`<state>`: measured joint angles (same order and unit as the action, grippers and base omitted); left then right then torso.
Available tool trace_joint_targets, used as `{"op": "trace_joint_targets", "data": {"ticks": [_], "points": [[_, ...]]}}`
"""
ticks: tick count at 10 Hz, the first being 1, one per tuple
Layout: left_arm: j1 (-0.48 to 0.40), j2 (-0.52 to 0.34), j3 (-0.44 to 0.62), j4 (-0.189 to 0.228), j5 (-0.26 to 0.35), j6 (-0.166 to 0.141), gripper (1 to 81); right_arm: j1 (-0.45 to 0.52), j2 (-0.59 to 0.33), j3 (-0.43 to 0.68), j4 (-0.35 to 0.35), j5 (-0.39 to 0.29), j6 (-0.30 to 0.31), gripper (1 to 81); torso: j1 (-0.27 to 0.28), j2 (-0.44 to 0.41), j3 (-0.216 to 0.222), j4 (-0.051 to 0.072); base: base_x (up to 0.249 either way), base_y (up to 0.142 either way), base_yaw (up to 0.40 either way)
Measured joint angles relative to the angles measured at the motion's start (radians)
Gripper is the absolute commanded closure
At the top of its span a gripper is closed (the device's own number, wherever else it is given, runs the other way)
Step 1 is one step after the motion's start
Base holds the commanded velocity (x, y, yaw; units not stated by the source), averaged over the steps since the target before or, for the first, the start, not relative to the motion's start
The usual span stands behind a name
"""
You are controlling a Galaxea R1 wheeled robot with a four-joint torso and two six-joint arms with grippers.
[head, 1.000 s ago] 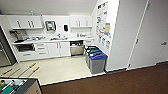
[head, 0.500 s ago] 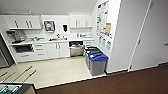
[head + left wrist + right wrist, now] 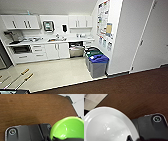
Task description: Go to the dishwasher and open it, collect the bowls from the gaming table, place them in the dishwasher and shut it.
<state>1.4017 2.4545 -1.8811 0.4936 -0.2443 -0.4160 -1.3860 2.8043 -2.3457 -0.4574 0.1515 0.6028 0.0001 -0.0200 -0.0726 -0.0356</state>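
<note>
Kitchenette (image 3: 50, 50) ahead, dishwasher (image 3: 76, 51) open

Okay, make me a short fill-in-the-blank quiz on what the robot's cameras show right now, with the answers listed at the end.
1. The bowl in the left wrist view is bright ____.
2. The bowl in the right wrist view is ____.
3. In the head view, the bin nearest the robot has a ____ lid.
4. The dishwasher under the counter stands ____, dark inside.

Answers: green; white; blue; open
</note>
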Motion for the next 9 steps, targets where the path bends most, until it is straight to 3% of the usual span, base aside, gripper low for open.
{"op": "trace_joint_targets", "data": {"ticks": [9], "points": [[0.000,-0.002,0.000,0.000,-0.003,-0.003,81.1,0.001,0.002,-0.005,0.000,0.000,0.000,81.1,0.000,0.000,0.000,0.000,0.159,0.000,0.000]]}}
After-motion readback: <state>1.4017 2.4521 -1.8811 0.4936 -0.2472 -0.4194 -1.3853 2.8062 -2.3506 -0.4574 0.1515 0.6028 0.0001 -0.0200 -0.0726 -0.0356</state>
